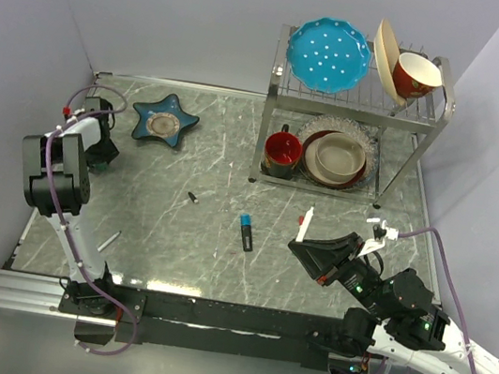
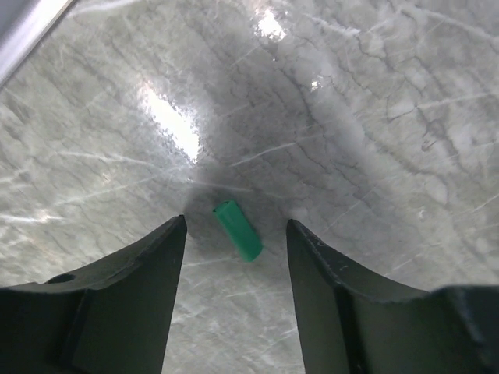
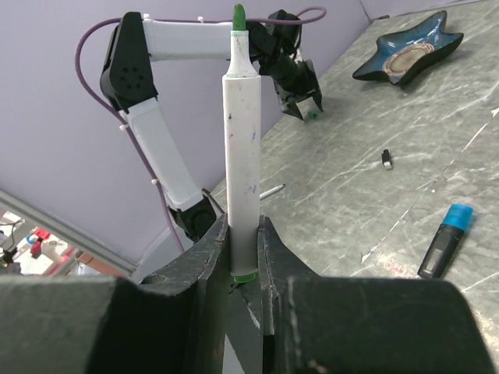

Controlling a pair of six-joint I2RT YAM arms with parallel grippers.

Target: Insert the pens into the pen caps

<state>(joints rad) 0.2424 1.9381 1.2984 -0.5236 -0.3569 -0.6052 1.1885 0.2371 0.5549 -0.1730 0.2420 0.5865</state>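
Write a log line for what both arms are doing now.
left end effector: open over green cap on table | right end effector: shut on white pen

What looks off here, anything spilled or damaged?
Nothing spilled or damaged. Green cap lies sideways under the open left gripper; thin white pen strays near the table's front edge; right gripper holds green-tipped pen upright.
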